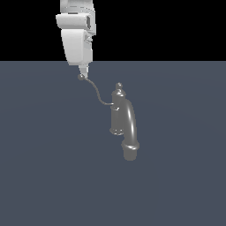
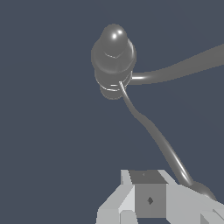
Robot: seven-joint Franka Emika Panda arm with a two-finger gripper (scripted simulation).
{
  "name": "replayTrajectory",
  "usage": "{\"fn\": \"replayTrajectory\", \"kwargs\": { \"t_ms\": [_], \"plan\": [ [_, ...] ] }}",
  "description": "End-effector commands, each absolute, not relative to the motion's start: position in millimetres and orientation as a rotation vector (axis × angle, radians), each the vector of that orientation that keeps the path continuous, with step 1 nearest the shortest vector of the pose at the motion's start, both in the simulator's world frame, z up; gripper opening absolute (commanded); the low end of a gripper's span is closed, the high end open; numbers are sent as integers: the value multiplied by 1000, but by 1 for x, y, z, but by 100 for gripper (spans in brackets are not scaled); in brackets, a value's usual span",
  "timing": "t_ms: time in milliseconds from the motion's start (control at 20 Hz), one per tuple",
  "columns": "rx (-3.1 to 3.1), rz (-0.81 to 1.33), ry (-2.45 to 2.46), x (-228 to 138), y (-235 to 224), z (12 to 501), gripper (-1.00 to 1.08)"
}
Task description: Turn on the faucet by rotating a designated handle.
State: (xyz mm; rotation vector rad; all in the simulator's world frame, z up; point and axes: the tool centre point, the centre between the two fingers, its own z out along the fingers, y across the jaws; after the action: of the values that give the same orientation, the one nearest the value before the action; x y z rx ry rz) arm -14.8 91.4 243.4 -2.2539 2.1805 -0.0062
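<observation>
A flat, dull slate-blue floor (image 1: 44,176) runs back to a plain black backdrop (image 1: 167,26).

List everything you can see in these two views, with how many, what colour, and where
faucet: one, grey metallic, upright on the floor near the middle of the exterior view, its thick arched spout coming toward the camera.
handle: one, thin grey curved lever, running from the faucet body up toward the exterior view's left, ending in a small ball tip.
floor: one, dark blue-grey, flat, under everything.
end effector: one, white, pointing down, right at the handle's ball tip; whether it is open or shut cannot be told.
</observation>
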Motion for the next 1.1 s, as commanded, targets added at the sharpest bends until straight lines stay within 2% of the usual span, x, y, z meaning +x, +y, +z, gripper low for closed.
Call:
{"fn": "replayTrajectory", "kwargs": {
  "t_ms": [0, 350, 400, 1050],
  "plan": [
    [-2263, 0, 2179, -26, 93, 243, -100],
    [-2263, 0, 2179, -46, 92, 243, -100],
    [-2237, -20, 2184, -35, 85, 249, -100],
    [-2250, -10, 2182, -75, 51, 246, -100]
  ]
}}
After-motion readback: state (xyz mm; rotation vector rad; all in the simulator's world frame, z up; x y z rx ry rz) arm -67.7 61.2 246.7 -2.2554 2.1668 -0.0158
